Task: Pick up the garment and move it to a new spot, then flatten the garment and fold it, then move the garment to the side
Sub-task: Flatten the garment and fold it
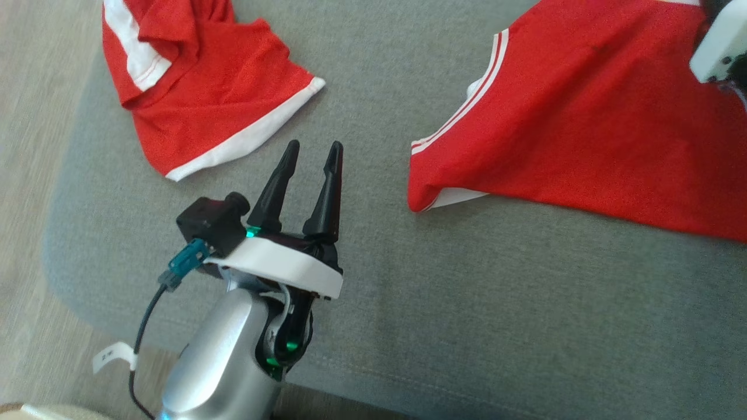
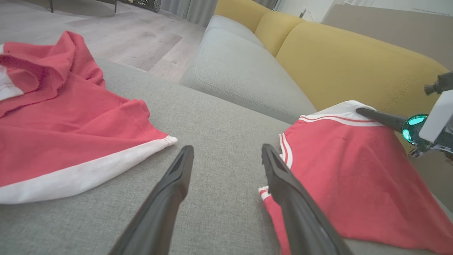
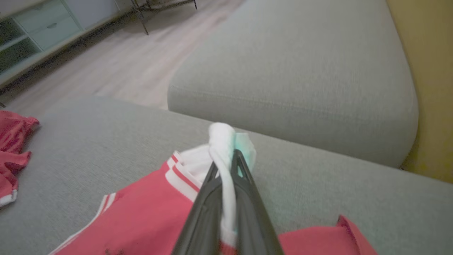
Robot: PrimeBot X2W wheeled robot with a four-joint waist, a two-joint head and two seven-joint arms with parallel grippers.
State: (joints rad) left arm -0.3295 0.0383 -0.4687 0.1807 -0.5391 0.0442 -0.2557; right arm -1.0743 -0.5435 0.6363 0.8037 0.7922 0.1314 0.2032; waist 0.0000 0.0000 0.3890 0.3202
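Risk: the right gripper pinches only a thin fold of white edging on the red garment. On lifting, that fold could slip free, or the trailing cloth could drag and bunch. The garment lies on the grey cushion, well apart from a second red garment. The right jaws are closed on the edging. The left gripper stands wide and holds nothing, over bare cushion between the two.

Grey seat cushions with yellow backrests behind. Pale wood-look floor beyond; a light cabinet with drawers stands at its far side.
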